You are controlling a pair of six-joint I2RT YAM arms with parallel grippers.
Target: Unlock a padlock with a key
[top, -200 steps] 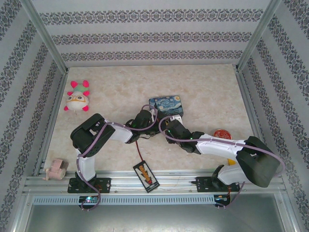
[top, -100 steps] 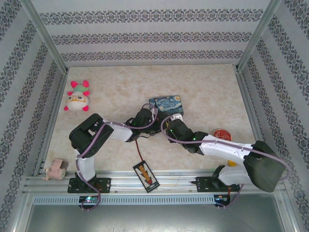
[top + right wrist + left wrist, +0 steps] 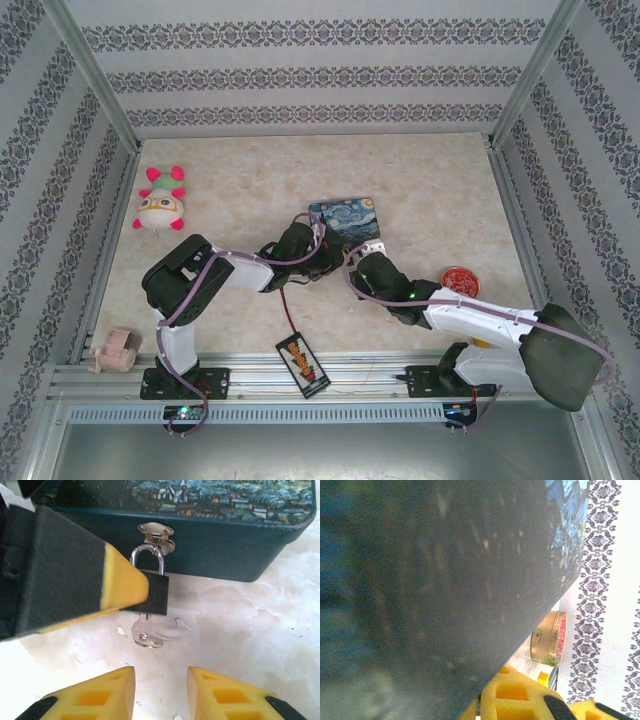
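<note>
Right wrist shows spread right end effector (image 3: 160,676) facing keyed padlock (image 3: 156,596) on shut tin (image 3: 225,555)

**Occlusions, blur, crops**

Left gripper finger (image 3: 75,580) is covering the 9 o'clock half of the padlock (image 3: 156,594). Key (image 3: 144,632) at its 6 o'clock is showing blurred. Painted tin (image 3: 210,525) is running off the 12 o'clock edge. In the left wrist view it is reading as a dark blur, hiding part of a round gold tin (image 3: 547,642).
</note>
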